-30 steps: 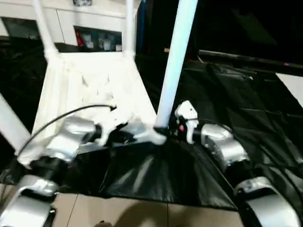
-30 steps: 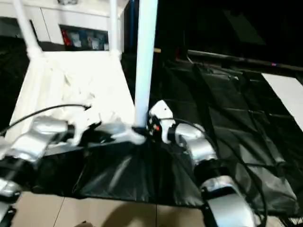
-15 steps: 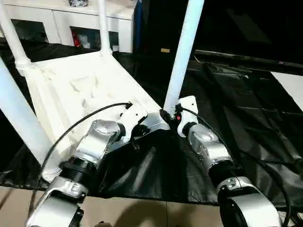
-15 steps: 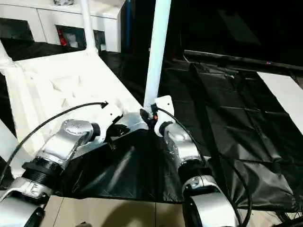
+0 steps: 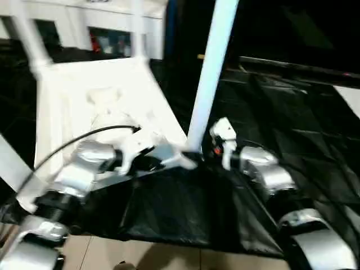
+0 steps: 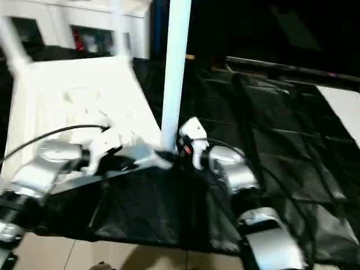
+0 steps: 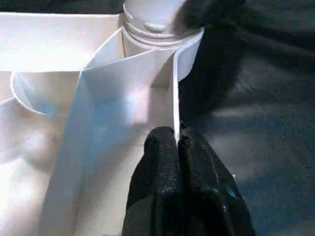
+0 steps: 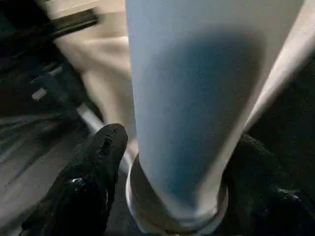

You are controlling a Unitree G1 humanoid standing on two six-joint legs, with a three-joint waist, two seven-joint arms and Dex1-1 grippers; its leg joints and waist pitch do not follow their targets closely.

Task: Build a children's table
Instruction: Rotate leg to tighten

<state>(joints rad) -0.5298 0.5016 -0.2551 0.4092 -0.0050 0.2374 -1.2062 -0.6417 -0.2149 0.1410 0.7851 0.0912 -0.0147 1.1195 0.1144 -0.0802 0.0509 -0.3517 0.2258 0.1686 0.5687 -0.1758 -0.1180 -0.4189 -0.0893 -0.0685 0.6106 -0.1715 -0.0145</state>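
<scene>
The children's table lies upside down on black sheeting, its ribbed white top [image 5: 90,107] facing up. White legs stand in its sockets: one at the near right corner [image 5: 211,67], two at the far corners [image 5: 31,39] [image 5: 136,28], and one at the near left [image 5: 14,169]. My left gripper [image 7: 177,137] is shut on the top's thin rim wall, just beside the corner socket [image 7: 152,24]. My right gripper [image 8: 177,162] is open, with one black finger [image 8: 98,172] on each side of the near right leg [image 8: 197,73] at its base.
Black plastic sheeting [image 5: 292,101] covers the floor under and to the right of the table. A white cabinet [image 5: 84,28] stands behind it. A flat white board [image 5: 349,101] lies at the far right. Beige floor tiles [image 5: 169,256] show nearest me.
The head view has swung and tilted, so the whole picture has shifted. Both grippers stay at the table's near right corner, and the leg still stands in its socket.
</scene>
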